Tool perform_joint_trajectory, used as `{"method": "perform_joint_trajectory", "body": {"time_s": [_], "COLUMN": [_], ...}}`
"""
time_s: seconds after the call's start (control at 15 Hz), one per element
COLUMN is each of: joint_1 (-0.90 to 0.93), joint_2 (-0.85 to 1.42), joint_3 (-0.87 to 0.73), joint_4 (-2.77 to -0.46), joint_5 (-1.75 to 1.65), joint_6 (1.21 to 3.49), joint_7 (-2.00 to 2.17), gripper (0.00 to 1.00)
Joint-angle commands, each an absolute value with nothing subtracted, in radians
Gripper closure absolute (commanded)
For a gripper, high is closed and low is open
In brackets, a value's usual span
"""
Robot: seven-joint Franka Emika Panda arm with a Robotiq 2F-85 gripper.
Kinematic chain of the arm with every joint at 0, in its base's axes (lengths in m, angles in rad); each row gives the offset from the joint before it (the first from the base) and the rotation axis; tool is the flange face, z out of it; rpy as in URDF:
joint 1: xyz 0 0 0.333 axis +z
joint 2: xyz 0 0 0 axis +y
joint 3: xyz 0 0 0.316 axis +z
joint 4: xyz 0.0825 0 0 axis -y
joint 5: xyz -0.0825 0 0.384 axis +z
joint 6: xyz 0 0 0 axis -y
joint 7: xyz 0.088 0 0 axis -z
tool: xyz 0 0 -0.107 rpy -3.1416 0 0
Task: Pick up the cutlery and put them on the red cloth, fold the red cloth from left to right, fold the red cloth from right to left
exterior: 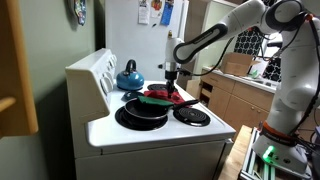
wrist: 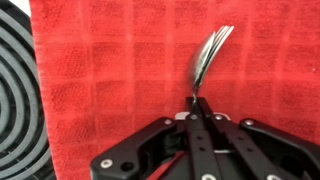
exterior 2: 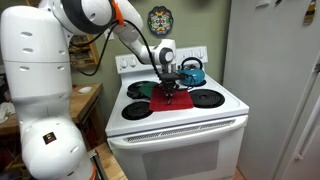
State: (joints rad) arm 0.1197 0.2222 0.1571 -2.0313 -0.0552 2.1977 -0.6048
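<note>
The red cloth (wrist: 110, 70) lies spread out and fills most of the wrist view. It also shows on the stove top in both exterior views (exterior: 176, 97) (exterior 2: 165, 101). My gripper (wrist: 197, 102) is shut on the handle of a metal fork (wrist: 210, 52), whose tines point away over the cloth. In both exterior views the gripper (exterior: 172, 76) (exterior 2: 168, 84) hangs straight down just above the cloth. No other cutlery is visible.
A black frying pan (exterior: 140, 112) sits on the white stove (exterior: 160, 135) beside the cloth. A flat green piece (exterior: 155, 100) lies at the cloth's edge. A blue kettle (exterior: 128, 76) (exterior 2: 192, 70) stands at the back. A coil burner (wrist: 15, 90) borders the cloth.
</note>
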Motion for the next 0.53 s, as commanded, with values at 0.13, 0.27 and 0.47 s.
{"method": "perform_joint_trajectory", "body": {"time_s": [0.13,0.27,0.47], "joint_1": [0.127,0.134,0.145], "joint_2": [0.211,0.189,0.151], "joint_3": [0.179,0.187,0.195], "joint_4": [-2.025,-2.031,-2.036], "joint_5": [-0.069,-0.071,-0.069], "joint_6": [2.191,2.194,2.183], "joint_7": [-0.584,-0.57,-0.531], "gripper": [0.56,0.41,0.19]}}
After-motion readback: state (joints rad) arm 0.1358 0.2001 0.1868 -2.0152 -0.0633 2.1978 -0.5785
